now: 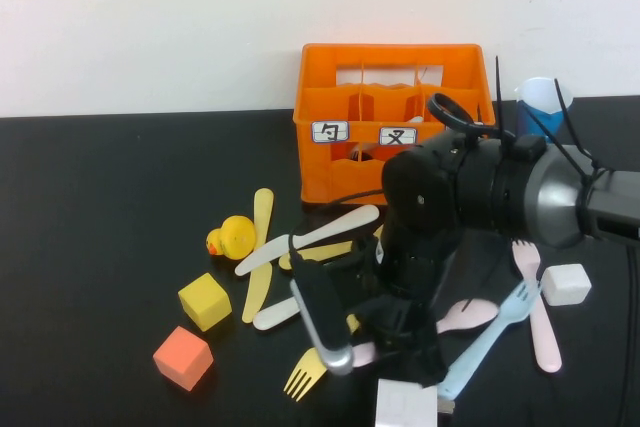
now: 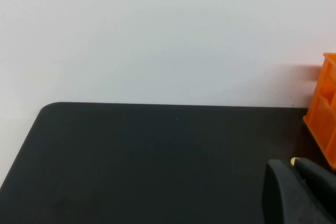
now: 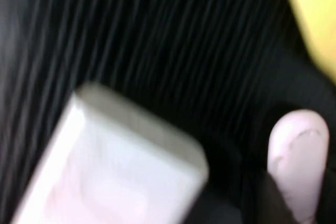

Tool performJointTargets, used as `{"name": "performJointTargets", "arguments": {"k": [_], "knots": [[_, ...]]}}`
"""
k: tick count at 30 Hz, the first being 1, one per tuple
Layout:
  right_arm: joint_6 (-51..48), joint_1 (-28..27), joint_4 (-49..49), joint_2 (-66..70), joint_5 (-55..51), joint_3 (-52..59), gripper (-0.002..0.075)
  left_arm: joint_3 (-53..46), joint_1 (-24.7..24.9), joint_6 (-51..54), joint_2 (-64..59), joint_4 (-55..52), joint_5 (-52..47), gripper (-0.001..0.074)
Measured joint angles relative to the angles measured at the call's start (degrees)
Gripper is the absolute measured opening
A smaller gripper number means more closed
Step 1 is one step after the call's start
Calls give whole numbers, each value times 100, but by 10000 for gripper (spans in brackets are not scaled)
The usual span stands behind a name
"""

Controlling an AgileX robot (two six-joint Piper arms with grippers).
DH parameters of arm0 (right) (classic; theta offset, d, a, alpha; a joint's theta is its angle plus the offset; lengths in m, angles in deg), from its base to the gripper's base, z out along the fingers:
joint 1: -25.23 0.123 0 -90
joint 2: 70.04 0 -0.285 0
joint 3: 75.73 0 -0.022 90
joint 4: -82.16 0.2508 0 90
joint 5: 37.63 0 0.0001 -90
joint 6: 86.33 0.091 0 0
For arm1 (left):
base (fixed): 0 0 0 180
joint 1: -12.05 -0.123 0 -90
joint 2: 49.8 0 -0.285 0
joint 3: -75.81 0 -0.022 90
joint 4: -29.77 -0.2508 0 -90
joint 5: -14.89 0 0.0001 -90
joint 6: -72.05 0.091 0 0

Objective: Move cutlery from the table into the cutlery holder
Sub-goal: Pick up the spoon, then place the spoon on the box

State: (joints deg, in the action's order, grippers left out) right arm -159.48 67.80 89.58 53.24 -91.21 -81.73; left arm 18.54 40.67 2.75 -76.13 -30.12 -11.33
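Observation:
The orange cutlery holder stands at the back of the black table; its edge shows in the left wrist view. In front of it lie a white knife, a yellow knife, a yellow fork, a blue fork, a pink fork and a pink spoon. My right gripper is low over this pile, shut on the pink spoon's handle. My left gripper is out of the high view, its fingers together over bare table.
A yellow duck, a yellow cube and an orange cube sit left of the pile. White cubes lie at the right and the front edge. A blue cup stands right of the holder.

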Motion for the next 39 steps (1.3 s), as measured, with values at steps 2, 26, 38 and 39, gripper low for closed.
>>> {"name": "performJointTargets", "arguments": {"k": [2,26,38,39], "knots": [[40,0,232,-42,153,38,202,0,0,0,0,13,0,0],[1078,10,1003,-1769,3488,127,199,0,0,16,0,87,0,0],[1386,10,2997,-1612,6928,131,199,0,0,16,0,87,153,0],[1465,10,3043,-1520,7129,131,199,0,0,16,0,87,153,0]]}}
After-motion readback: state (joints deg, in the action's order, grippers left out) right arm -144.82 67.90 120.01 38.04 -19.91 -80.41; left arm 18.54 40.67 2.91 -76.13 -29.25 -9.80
